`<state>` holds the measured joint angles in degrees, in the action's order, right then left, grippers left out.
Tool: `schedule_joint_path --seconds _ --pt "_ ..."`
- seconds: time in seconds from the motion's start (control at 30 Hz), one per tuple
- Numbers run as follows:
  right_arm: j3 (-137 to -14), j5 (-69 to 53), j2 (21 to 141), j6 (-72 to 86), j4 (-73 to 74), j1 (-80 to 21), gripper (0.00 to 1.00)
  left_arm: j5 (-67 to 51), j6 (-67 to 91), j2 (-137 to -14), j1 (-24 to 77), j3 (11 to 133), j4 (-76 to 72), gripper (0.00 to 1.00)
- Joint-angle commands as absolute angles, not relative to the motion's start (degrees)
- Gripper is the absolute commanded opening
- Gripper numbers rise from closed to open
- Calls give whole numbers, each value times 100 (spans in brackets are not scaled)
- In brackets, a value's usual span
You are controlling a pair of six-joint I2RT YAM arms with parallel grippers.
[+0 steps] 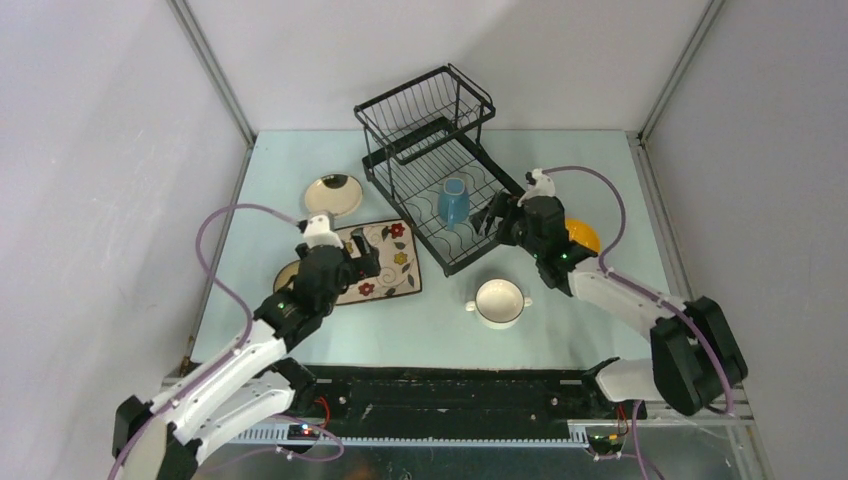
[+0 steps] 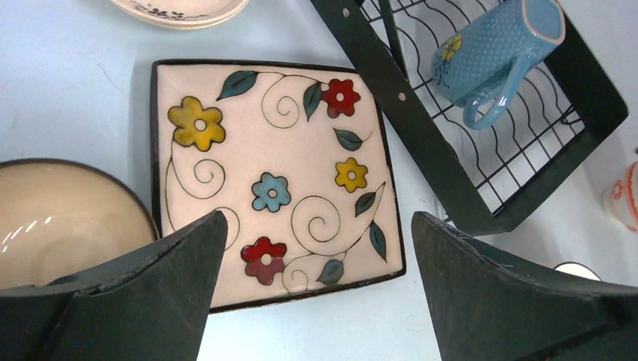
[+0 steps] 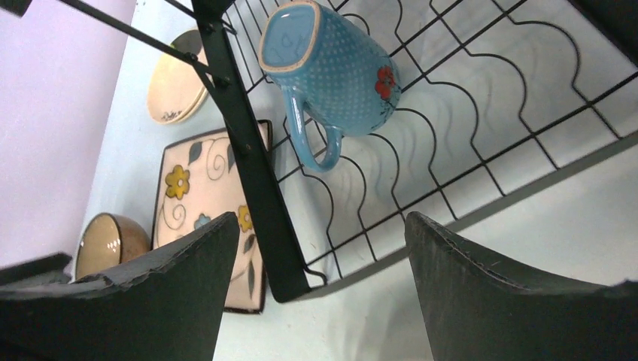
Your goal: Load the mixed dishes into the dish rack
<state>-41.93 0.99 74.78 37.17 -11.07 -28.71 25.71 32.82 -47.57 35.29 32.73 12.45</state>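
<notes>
The black wire dish rack stands at the back centre. A blue mug stands upside down in the lower tray. The square floral plate lies flat left of the rack. My left gripper hovers open over the plate's near edge, holding nothing. A brown bowl sits left of the plate, and a round cream plate behind it. My right gripper hangs open above the rack's near right corner, empty. To the right of it is a yellow bowl. A white two-handled cup stands in front.
Grey walls close in the table on the left, back and right. The raised basket overhangs the rack's far half. The arms' bases and a black rail line the near edge.
</notes>
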Motion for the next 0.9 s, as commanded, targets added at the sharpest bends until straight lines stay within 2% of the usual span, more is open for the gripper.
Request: schedule_joint_path --seconds 0.0,0.1,0.4,0.47,0.53,0.87 --pt "-4705 351 8044 4306 -1805 -3014 82 2864 3599 -4182 3433 2985 1023 99" --pt "-5118 413 8621 4354 -1871 -3119 79 2947 3696 -3943 3436 2949 1196 99" --pt "-5670 769 9702 4635 -2167 -3168 61 2745 3897 -3550 3436 2647 1350 99" --pt "-5743 755 9896 4733 -2219 -3136 52 2732 3913 -3486 3432 2597 1418 99" --pt "-5823 698 10101 4797 -2310 -3120 48 2744 3919 -3424 3434 2554 1446 99" --pt "-6754 632 11269 5039 -2790 -3006 45 2923 3850 -3361 3428 2487 1476 99"
